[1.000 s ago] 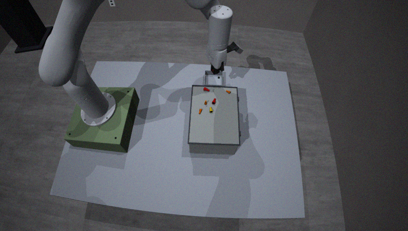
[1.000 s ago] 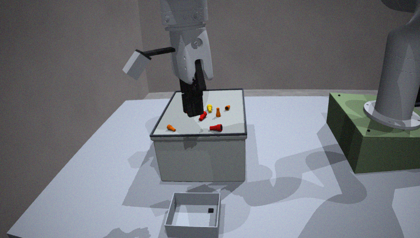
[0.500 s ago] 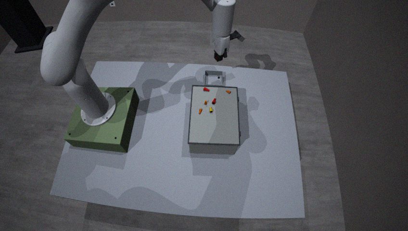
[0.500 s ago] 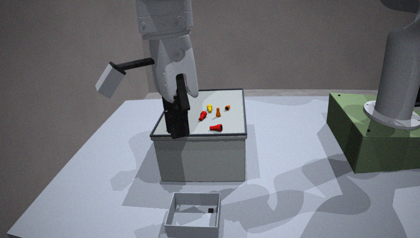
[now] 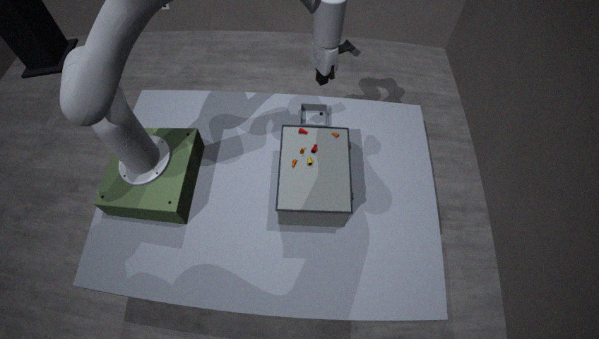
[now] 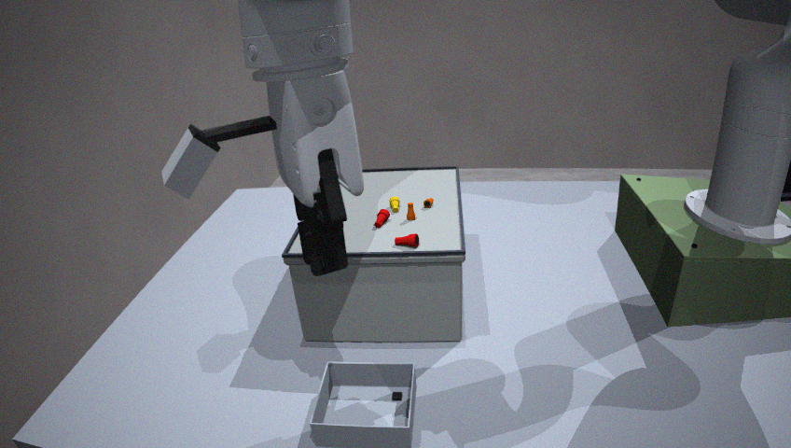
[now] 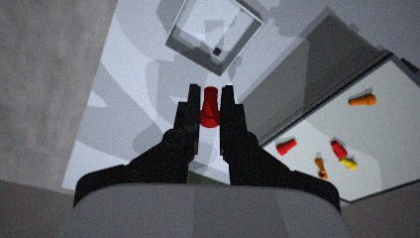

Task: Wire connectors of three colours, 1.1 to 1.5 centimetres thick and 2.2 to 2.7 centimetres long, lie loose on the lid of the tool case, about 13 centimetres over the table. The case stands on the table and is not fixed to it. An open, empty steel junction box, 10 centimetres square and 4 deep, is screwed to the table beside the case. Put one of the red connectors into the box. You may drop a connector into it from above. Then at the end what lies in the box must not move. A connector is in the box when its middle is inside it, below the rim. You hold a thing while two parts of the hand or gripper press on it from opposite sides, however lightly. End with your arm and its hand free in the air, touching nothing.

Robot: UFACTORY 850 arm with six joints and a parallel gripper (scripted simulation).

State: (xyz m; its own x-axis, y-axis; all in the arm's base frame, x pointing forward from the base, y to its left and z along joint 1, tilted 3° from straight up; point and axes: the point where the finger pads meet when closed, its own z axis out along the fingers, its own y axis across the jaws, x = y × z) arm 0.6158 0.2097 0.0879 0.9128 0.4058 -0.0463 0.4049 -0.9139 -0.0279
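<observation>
My gripper [image 7: 210, 100] is shut on a red connector [image 7: 210, 113], held between the two black fingers. In the top view the gripper [image 5: 323, 78] hangs in the air beyond the far end of the tool case [image 5: 314, 169], near the open steel junction box [image 5: 314, 114]. In the exterior view the gripper [image 6: 323, 260] is in front of the case's near left corner, well above the box [image 6: 364, 401]. The box shows ahead of the fingertips in the wrist view [image 7: 214, 34]. Two more red connectors [image 6: 407, 240] [image 6: 381, 217] lie on the lid.
Orange connectors [image 6: 410, 211] [image 6: 427, 203] and a yellow one [image 6: 395, 203] also lie on the lid. The arm's green base block [image 5: 152, 174] stands to one side of the case. A small dark screw head [image 6: 396, 396] sits on the box floor.
</observation>
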